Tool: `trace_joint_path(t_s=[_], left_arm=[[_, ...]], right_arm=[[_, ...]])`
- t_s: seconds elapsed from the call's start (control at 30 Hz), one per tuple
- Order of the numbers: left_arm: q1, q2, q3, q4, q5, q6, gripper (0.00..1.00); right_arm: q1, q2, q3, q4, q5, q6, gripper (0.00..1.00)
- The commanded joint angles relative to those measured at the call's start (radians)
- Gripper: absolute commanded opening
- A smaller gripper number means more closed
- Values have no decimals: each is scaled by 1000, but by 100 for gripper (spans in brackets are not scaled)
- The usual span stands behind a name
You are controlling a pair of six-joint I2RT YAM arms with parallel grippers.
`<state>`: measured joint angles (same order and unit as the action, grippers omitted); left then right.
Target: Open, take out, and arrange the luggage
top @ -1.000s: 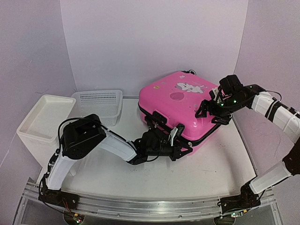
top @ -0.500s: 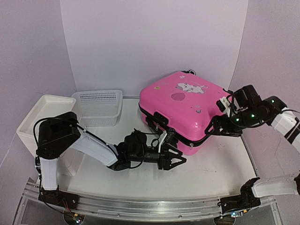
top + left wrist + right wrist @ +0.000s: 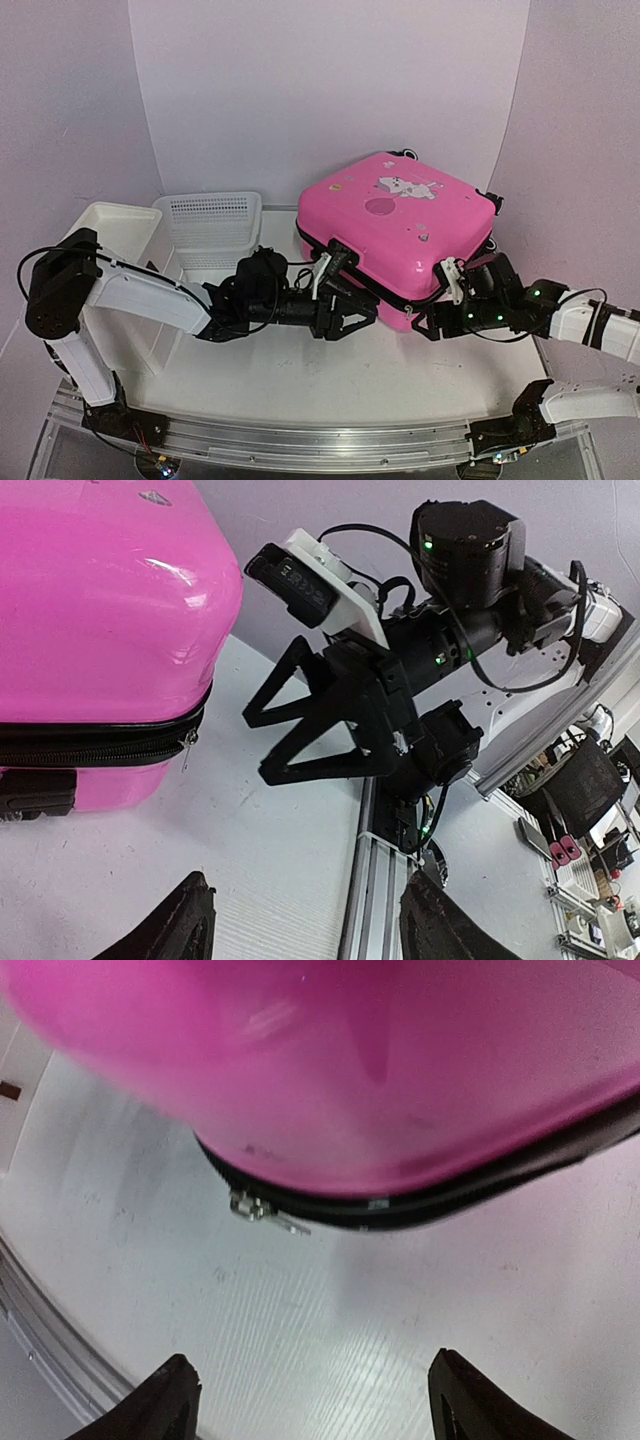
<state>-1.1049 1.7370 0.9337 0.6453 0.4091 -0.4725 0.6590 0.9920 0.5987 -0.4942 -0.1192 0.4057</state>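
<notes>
Left arm reaches low and long across the table (image 3: 300,370), passing in front of the white mesh basket (image 3: 210,225); left gripper (image 3: 350,318) jaws spread, empty, just off the luggage (image 3: 395,225), which lies flat, zipped, right of centre. Right arm low too, right gripper (image 3: 425,325) wide, empty, at the near corner. The wrist and top views all show the zipper pull (image 3: 265,1210) dangling.

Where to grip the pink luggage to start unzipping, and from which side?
Probably the zipper pull hanging off the black zipper at the near corner of the luggage. Come low from the front with the right hand; the tab juts clear of the shell.
</notes>
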Motion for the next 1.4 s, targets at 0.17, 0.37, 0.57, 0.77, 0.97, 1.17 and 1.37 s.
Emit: trace_joint_path(t_s=[0.17,0.37,0.57,0.77,0.97,1.17,1.37], left_arm=[[-1,-173,-129,-49,-77,-24,64],[-1,-257,-207,-53,-117,-9,64],[-1,-319,-248,-64,-170,21,65],[0,-352,-263,-93,-214,19,66],[0,-393,-282,-121,-249,17,66],[0,-420,-296,-135,-280,11,66],[2,-422,-301,-149,-302,-8,66]], right_arm=[[39,-29,-198,587,173,42,64],[109,-48,-249,637,350,57,56],[196,17,-239,654,487,78,60],[278,123,-189,656,672,68,62],[333,208,-142,680,798,52,59],[340,246,-108,695,844,79,41],[341,220,-94,626,867,139,18]])
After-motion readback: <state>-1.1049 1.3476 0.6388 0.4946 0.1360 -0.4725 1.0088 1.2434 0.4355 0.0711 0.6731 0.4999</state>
